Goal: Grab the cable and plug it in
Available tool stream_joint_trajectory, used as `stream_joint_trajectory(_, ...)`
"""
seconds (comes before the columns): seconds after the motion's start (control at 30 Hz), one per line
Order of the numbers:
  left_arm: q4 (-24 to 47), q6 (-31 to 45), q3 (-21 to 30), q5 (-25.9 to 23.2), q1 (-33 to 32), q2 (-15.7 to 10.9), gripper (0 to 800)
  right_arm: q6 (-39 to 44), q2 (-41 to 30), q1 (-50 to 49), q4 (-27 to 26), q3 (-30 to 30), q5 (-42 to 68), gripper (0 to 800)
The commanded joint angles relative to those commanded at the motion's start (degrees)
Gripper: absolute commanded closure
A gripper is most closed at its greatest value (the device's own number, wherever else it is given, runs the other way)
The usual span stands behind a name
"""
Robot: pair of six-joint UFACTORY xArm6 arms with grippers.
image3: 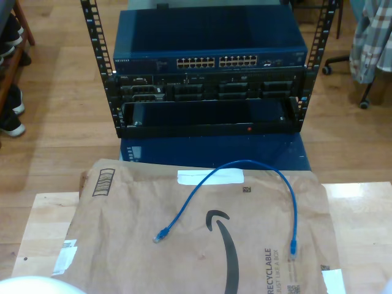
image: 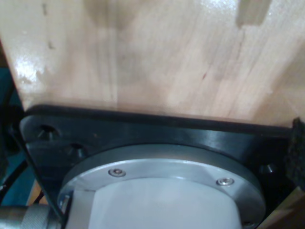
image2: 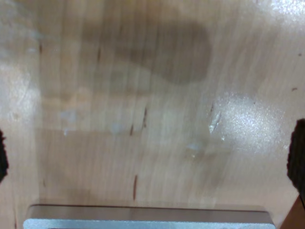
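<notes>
- Pale wooden tabletop (image3: 361, 214) carries a flattened brown cardboard sheet (image3: 122, 245) printed with a black smile-arrow and the word RECYCLABLE.
- On that cardboard lies the cable (image3: 245, 164), thin and bright blue, bent into an arch.
- One clear plug (image3: 160, 236) rests near the cardboard's middle, beside the black arrow; the other plug (image3: 293, 251) lies by the RECYCLABLE print. Both are free, touching only cardboard.
- Beyond the cardboard's far edge stands a black metal rack (image3: 208, 67) on the wooden floor. It holds a dark blue network switch (image3: 211, 43) with two rows of ports facing the cardboard, and black units beneath it.
- The first wrist view looks along a grey round housing on a black mounting plate (image: 143, 138) to bare pale wood (image: 143, 52); the first gripper's claw is spread.
- The second wrist view shows scuffed pale wood (image2: 143, 119) past a grey metal edge (image2: 147, 217); the second gripper's claw is likewise spread.
</notes>
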Motion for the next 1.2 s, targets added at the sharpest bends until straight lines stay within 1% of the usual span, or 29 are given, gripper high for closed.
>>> stream_joint_trajectory(0.93, 0.1, 0.0, -0.4, 0.4, 0.0, 0.0, 1, 0.2, -0.3, -0.4, 0.4, 0.6, -1.1, 3)
stream_joint_trajectory(1.07, 0.1, -0.3, -2.1, 2.1, 0.0, -0.4, 2, 0.3, -1.3, -0.4, 0.4, -0.4, -0.1, 3)
stream_joint_trajectory(1.13, 0.3, -0.3, -3.3, 4.7, 0.0, -0.4, 2, 0.3, -2.4, -0.4, 0.3, -1.1, 1.3, 3)
stream_joint_trajectory(1.2, 1.0, -0.3, -4.7, 6.9, 0.0, -0.4, 2, 0.4, -3.7, -0.4, 0.3, -3.0, 4.3, 3)
